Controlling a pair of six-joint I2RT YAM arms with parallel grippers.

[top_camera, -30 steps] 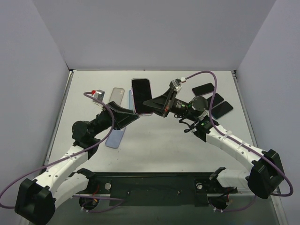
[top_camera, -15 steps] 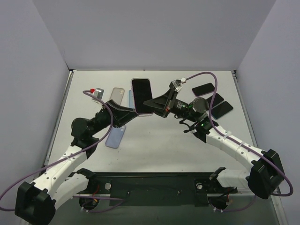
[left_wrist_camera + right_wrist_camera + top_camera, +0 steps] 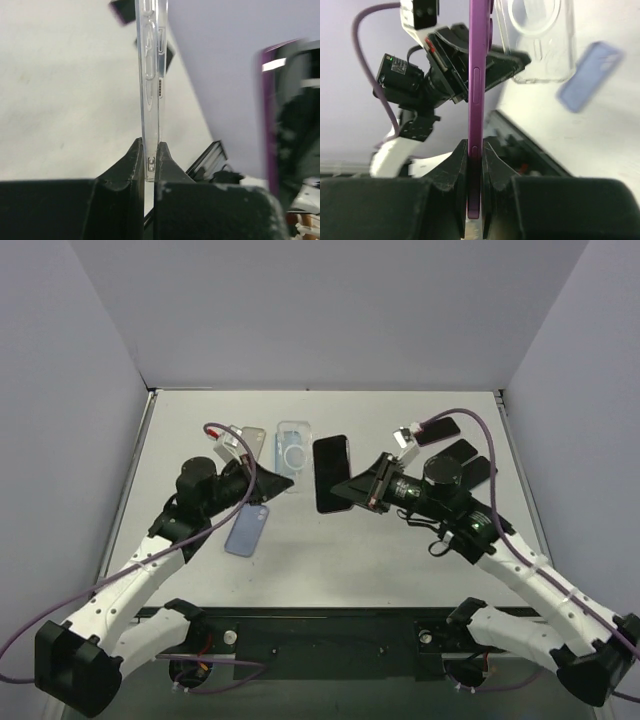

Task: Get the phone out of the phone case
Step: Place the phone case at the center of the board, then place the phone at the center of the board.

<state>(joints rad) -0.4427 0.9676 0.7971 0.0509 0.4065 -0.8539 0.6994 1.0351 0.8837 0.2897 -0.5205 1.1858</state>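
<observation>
My right gripper [image 3: 352, 488] is shut on a purple phone [image 3: 331, 472] with a black screen, held above the table's middle. In the right wrist view the phone [image 3: 478, 75] stands edge-on between my jaws [image 3: 474, 152]. My left gripper [image 3: 273, 483] is shut on a clear phone case [image 3: 292, 455] with a round ring on its back, held apart to the left of the phone. In the left wrist view the case [image 3: 150, 85] is edge-on between my jaws [image 3: 150, 155], and the blurred phone [image 3: 290, 115] is at right.
A blue phone case [image 3: 246, 529] lies under my left arm. Another clear case [image 3: 250, 440] lies behind the left gripper. Three black phones [image 3: 460, 455] lie at the back right. White walls enclose the table.
The phone and the clear case have come apart. My right gripper moved right and nearer with the phone. My left gripper holds the empty case to the left.
</observation>
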